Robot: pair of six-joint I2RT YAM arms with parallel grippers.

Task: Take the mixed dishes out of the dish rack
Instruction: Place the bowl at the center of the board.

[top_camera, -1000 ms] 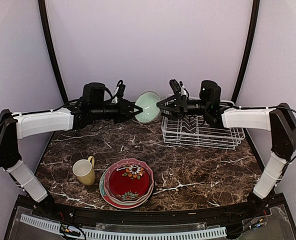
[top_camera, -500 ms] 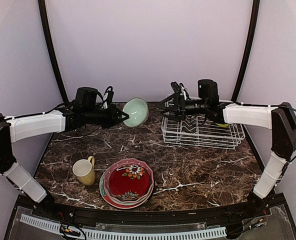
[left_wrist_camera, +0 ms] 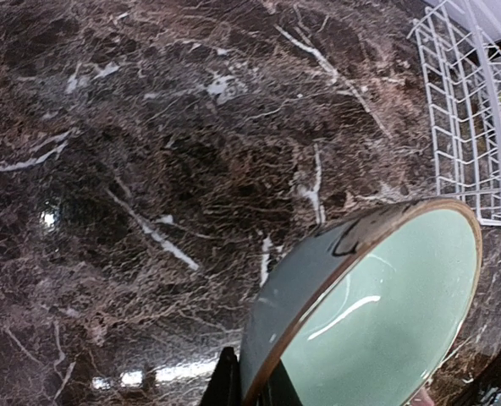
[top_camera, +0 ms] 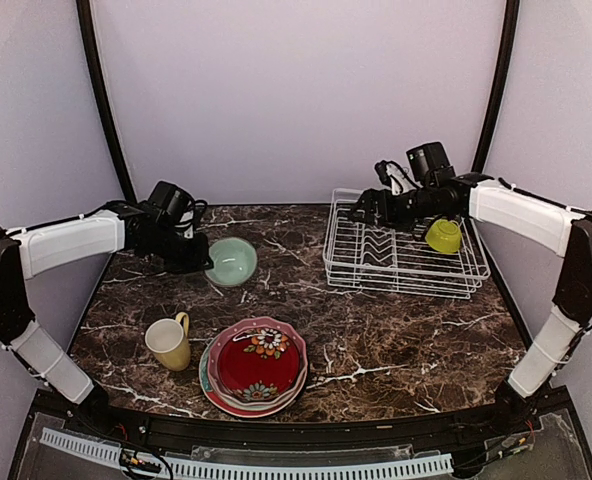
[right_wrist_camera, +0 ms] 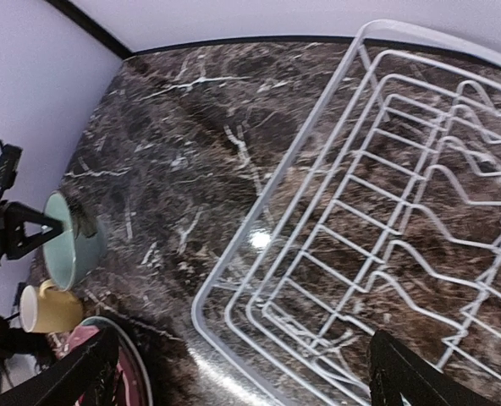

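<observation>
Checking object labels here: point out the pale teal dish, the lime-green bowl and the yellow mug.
pale teal dish (top_camera: 234, 263), top view, inner face
lime-green bowl (top_camera: 443, 236), top view, outer wall
yellow mug (top_camera: 170, 354), top view, side wall

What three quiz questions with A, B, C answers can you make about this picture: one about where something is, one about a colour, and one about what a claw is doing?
1. Where is the lime-green bowl?
A. in the dish rack
B. on the pile of plates
C. on the bare table

2. What colour is the mug?
A. blue
B. pale yellow
C. black

3. What is the left claw doing?
A. hanging wide open with nothing in it
B. shut on the pale green dish
C. gripping a spoon

Answers:
1. A, the bowl sits inside the wires at the right end of the rack.
2. B, the mug beside the plates is pale yellow.
3. B, its fingers pinch the dish's rim, low over the table.
</observation>
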